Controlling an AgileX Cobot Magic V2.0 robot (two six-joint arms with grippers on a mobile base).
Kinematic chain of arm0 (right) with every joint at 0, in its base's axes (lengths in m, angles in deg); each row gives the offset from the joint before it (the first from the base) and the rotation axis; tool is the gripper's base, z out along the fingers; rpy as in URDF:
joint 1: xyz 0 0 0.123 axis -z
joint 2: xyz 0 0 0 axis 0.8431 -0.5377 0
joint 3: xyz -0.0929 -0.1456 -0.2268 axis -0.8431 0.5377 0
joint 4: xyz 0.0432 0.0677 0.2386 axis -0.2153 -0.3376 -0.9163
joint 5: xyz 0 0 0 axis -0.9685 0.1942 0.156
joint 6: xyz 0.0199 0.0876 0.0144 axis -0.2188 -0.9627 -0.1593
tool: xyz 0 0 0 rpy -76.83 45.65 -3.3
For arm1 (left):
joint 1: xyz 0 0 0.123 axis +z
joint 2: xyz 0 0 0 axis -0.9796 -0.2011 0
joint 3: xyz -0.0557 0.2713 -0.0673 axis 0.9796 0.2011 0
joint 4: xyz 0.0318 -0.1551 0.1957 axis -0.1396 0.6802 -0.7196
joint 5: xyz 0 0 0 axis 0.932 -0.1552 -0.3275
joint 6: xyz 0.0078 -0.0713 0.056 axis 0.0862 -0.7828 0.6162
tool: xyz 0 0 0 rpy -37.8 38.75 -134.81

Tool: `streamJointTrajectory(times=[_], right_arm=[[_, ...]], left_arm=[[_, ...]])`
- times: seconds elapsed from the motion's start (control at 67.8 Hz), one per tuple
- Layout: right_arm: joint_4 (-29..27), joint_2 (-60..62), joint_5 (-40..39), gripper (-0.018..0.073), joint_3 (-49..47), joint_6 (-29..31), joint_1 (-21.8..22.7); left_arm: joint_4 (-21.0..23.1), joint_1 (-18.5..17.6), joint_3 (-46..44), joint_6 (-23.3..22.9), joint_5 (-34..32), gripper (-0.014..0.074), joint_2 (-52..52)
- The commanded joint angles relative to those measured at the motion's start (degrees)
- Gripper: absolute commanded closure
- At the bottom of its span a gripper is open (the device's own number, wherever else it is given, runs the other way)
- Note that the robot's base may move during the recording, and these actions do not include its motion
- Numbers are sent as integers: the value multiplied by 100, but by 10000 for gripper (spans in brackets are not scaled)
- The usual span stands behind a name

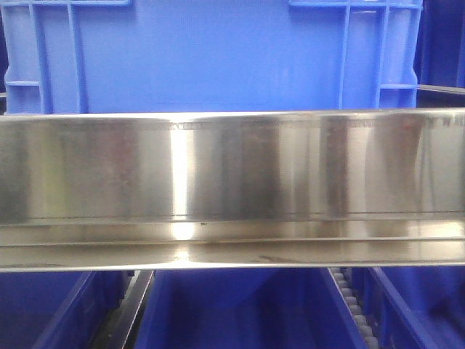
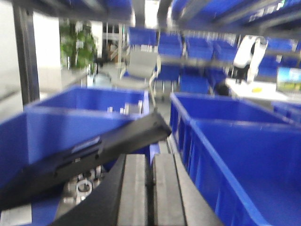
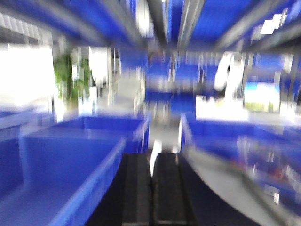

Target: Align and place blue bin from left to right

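Seen from the front: blue bin (image 1: 211, 54) above and just behind the steel rail (image 1: 232, 182), spanning nearly the whole width; probably stiff, bulky and slick-walled, so best pushed or gripped at the rim or corner ribs. From the left wrist: left gripper (image 2: 151, 162) pressed shut on nothing, between blue crates (image 2: 61, 136); from the right wrist, badly blurred: right gripper (image 3: 151, 162) likewise closed and empty.

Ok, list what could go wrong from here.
In the front view the steel rail hides the base of the blue bin, so misalignment may go unseen.
The right wrist view is badly blurred; the right gripper could clip a side crate.
A dark slanted bar lies close before the left gripper: possible collision.
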Motion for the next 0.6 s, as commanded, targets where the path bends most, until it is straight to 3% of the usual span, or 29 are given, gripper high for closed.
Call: streamJointTrajectory(times=[0.0,0.162,0.516,0.59], right_arm=[[-4,-440,343,725,-315,43,10],[-4,-894,39,725,-423,43,10],[-315,-1068,-149,725,-433,43,10],[-367,-1272,226,725,-601,43,10]], left_arm=[[1,28,-192,15,49,707,-338],[82,28,-192,15,-380,707,-684],[82,-23,-286,15,-355,707,-1164],[290,-171,-476,159,-269,707,-1420]])
